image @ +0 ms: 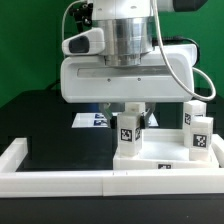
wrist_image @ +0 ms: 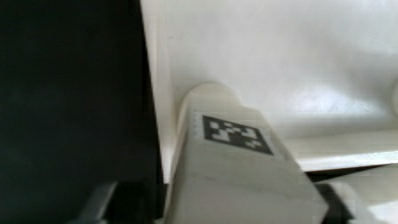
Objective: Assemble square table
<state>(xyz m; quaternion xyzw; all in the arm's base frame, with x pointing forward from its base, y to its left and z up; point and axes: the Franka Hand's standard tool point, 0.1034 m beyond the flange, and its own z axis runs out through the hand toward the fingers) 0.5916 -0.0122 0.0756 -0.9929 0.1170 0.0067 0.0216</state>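
A small white tagged block leg (image: 129, 138) is bracketed by the fingers (image: 131, 121), narrowed around it at six o'clock below the wrist, on the white surface (image: 45, 125). Squeezing squarely before lifting is advised.

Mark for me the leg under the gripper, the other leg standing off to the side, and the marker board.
leg under the gripper (image: 127, 134): exterior view, its tagged front face.
other leg (image: 199, 136): exterior view, tagged face.
marker board (image: 95, 119): exterior view, visible strip behind the gripper.
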